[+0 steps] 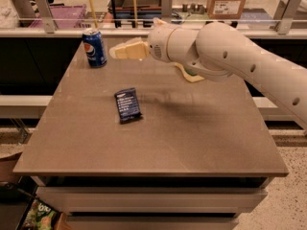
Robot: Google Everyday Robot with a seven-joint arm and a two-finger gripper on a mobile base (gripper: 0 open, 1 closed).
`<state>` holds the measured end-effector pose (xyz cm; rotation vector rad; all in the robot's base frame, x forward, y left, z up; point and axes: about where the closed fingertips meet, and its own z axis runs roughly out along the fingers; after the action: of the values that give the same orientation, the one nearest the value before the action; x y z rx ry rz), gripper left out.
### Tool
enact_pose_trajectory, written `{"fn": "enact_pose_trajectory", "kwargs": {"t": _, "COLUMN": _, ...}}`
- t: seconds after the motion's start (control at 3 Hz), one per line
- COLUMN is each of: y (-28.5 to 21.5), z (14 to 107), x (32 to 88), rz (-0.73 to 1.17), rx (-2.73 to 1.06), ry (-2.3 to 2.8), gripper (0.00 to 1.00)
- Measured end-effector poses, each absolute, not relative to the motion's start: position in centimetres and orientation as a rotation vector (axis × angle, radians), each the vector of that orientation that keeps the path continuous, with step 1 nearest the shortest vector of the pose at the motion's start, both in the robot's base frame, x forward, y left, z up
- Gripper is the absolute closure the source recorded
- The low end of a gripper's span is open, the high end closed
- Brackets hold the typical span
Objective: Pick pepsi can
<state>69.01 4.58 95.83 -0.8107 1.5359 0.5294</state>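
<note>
The pepsi can [94, 47] stands upright at the far left corner of the brown table [192, 138]; it is blue with a silver top and a round logo. My gripper [116, 51] reaches in from the right on the white arm, its cream fingers pointing left at the can. It is a short gap to the right of the can, at about the can's height, not touching it. Nothing shows in the gripper.
A flat dark blue snack packet [127, 105] lies on the table left of centre. A yellow-green sponge [191, 74] lies partly hidden behind the arm. A counter with rails and boxes runs behind the table.
</note>
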Motion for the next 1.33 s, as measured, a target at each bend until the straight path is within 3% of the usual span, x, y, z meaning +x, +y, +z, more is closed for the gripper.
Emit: {"fn": "enact_pose_trajectory", "kwargs": {"t": 1.33, "y": 12.7, "z": 91.8, "x": 75.5, "rz": 0.75, "rx": -0.94, "ry": 1.538, "gripper": 0.0}}
